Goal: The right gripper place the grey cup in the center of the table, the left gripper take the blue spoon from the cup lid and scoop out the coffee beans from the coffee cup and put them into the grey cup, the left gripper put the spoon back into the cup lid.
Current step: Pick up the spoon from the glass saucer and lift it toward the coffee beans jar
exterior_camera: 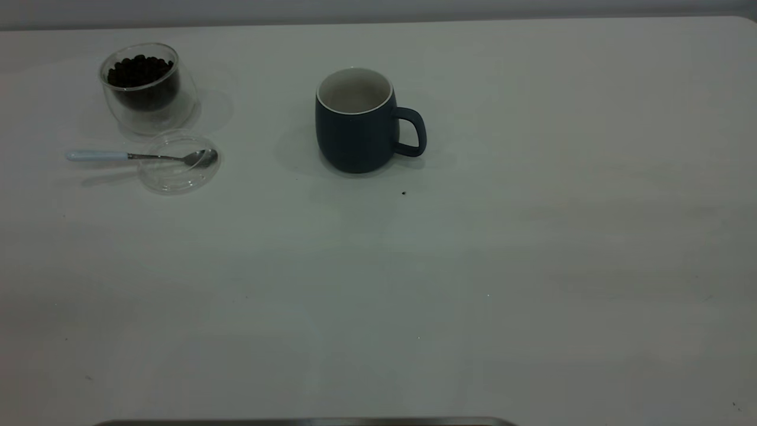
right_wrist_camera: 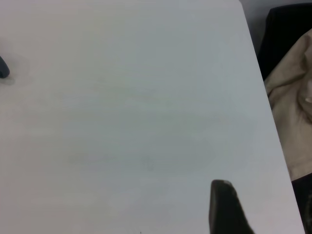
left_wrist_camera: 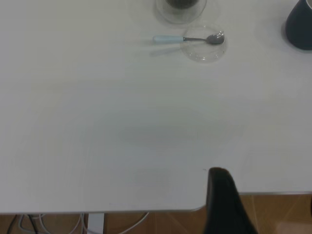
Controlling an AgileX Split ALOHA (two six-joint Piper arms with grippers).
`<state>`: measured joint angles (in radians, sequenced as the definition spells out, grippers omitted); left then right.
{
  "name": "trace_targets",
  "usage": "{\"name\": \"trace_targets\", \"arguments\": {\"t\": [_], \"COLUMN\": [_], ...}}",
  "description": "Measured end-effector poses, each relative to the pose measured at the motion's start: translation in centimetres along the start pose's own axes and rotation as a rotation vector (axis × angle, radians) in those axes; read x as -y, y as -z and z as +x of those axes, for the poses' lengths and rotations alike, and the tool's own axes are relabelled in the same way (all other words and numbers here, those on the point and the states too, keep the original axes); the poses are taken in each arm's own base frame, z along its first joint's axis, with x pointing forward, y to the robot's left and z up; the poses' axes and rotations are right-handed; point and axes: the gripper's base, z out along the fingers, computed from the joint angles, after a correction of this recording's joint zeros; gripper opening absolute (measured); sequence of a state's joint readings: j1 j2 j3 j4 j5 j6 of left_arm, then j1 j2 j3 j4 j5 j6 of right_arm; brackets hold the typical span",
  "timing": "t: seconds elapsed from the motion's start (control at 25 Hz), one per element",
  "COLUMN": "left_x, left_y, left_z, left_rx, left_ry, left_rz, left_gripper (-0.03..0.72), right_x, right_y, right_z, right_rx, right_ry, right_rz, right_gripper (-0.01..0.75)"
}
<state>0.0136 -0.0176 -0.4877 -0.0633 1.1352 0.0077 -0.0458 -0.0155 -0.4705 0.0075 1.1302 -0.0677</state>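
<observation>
The grey cup [exterior_camera: 358, 127] stands upright near the middle of the table [exterior_camera: 473, 266], its handle to the right; its white inside looks empty. The coffee cup [exterior_camera: 144, 86] with coffee beans [exterior_camera: 139, 71] stands at the far left. The cup lid [exterior_camera: 177, 168] lies just in front of it. The blue spoon [exterior_camera: 127, 156] rests with its bowl in the lid and its handle out to the left. Neither gripper shows in the exterior view. A black part of my left gripper [left_wrist_camera: 222, 200] hangs over the table's near edge, far from the spoon [left_wrist_camera: 185, 38]. A part of my right gripper [right_wrist_camera: 222, 204] is over bare table.
A small dark speck [exterior_camera: 403, 192] lies in front of the grey cup. In the left wrist view the table's edge [left_wrist_camera: 146, 212] and cables below it show. In the right wrist view a beige cloth [right_wrist_camera: 292, 107] lies beyond the table's edge.
</observation>
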Motion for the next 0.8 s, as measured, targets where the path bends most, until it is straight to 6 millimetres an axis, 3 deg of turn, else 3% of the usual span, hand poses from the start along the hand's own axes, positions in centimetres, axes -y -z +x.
{"name": "trace_targets", "arguments": {"t": [0.28,0.4,0.52,0.72,0.8], "left_x": [0.1,0.2,0.0,-0.4,-0.8], "left_y": [0.1,1.0,1.8,2.5,1.8], "left_z": [-0.1,-1.6,-4.7,-12.3,-15.0], "left_rx": [0.011,0.042,0.039,0.091,0.089], "left_ry": [0.037,0.102,0.14,0.124,0.104], "left_rz": [0.013,0.018,-0.005,-0.065,-0.108], "left_gripper": [0.486,0.486,0.486,0.486,0.486], "right_x": [0.0,0.0,0.0,0.0,0.0], "right_y": [0.0,0.0,0.0,0.0,0.0], "right_z": [0.0,0.0,0.0,0.0,0.0], "right_rx": [0.0,0.0,0.0,0.0,0.0], "right_ry": [0.0,0.0,-0.001,-0.001,-0.001], "right_rz": [0.0,0.0,0.0,0.0,0.0], "right_gripper": [0.358,0.358,0.358,0.358,0.358]}}
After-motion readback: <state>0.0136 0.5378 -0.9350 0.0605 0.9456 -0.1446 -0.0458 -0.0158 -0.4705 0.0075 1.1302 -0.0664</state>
